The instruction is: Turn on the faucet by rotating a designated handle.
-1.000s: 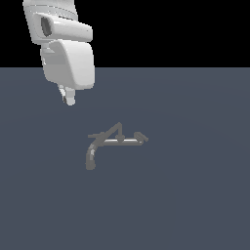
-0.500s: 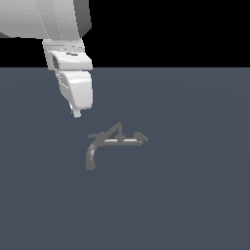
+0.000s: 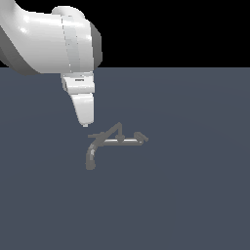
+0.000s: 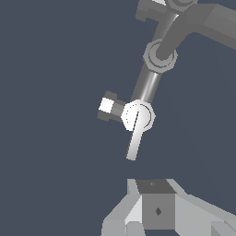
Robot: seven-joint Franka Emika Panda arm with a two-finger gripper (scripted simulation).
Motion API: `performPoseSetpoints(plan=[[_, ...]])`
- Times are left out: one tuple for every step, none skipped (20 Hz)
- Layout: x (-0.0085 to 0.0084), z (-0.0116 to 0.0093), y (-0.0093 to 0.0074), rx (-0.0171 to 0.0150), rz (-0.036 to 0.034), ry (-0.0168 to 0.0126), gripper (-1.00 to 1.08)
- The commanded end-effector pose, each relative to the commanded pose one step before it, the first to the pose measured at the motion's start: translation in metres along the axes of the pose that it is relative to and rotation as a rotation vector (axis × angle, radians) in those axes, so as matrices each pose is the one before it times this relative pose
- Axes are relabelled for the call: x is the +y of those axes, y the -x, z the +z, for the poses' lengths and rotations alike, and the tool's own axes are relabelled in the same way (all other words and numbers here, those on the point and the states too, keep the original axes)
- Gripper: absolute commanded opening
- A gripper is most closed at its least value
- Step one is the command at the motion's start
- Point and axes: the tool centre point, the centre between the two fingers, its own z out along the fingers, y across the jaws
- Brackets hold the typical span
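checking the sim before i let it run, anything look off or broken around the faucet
Nothing stands out. The faucet sits on the flat grey floor looking intact: curved spout, shiny bar and thin rods all joined. The hand hangs just above its end on the exterior view's left, not touching it. Nothing spilled or bent.

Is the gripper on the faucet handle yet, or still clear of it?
Clear. In the exterior view the gripper hangs beside the faucet with floor showing between them. Whether it is open, cannot tell.

Exterior view: raised, off arm, looks down across worktop (image 3: 195,195), mid-range. Wrist view: close, looks past tool (image 4: 156,212) onto faucet (image 4: 152,87). Shared: faucet (image 3: 110,141), surrounding worktop (image 4: 50,161).
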Motion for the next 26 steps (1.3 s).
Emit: performPoseSetpoints(plan=[[-0.00977, 0.01336, -0.00698, 0.00349, 0.04753, -0.00110, -1.00], [-0.00360, 0.00483, -0.00249, 0.00087, 0.01731, -0.00025, -1.00], [-0.00347, 0.00462, -0.00239, 0.00080, 0.01664, -0.00026, -1.00], [-0.00335, 0.00440, -0.00231, 0.00069, 0.01598, -0.00028, -1.00], [-0.00321, 0.00414, -0.00218, 0.00056, 0.01519, -0.00030, -1.00], [-0.00303, 0.00386, -0.00207, 0.00045, 0.01433, -0.00030, -1.00], [-0.00283, 0.00358, -0.00191, 0.00038, 0.01333, -0.00030, -1.00], [-0.00261, 0.00328, -0.00177, 0.00032, 0.01229, -0.00028, -1.00], [-0.00237, 0.00296, -0.00159, 0.00026, 0.01111, -0.00027, -1.00], [-0.00213, 0.00262, -0.00143, 0.00019, 0.00993, -0.00025, -1.00], [-0.00188, 0.00228, -0.00126, 0.00011, 0.00873, -0.00023, -1.00], [-0.00163, 0.00192, -0.00107, 0.00001, 0.00750, -0.00021, -1.00], [-0.00138, 0.00157, -0.00090, -0.00009, 0.00629, -0.00019, -1.00], [-0.00113, 0.00121, -0.00073, -0.00019, 0.00507, -0.00017, -1.00], [-0.00088, 0.00086, -0.00054, -0.00028, 0.00383, -0.00014, -1.00], [-0.00062, 0.00053, -0.00039, -0.00033, 0.00265, -0.00011, -1.00], [-0.00036, 0.00026, -0.00015, -0.00027, 0.00135, -0.00007, -1.00], [-0.00011, 0.00005, -0.00021, -0.00016, 0.00067, -0.00004, -1.00], [0.00000, 0.00000, 0.00000, 0.00000, 0.00000, 0.00000, -1.00], [0.00000, 0.00000, 0.00000, 0.00000, 0.00000, 0.00000, -1.00], [0.00000, 0.00000, 0.00000, 0.00000, 0.00000, 0.00000, -1.00], [0.00025, -0.00004, 0.00003, 0.00009, -0.00063, 0.00026, -1.00], [0.00289, 0.00000, 0.00233, 0.00000, 0.00000, 0.00000, -1.00], [0.00291, 0.00001, 0.00235, 0.00000, 0.00000, 0.00000, -1.00], [0.00293, 0.00001, 0.00237, 0.00000, 0.00000, 0.00000, -1.00], [0.00295, 0.00001, 0.00239, 0.00000, 0.00000, 0.00000, -1.00]])
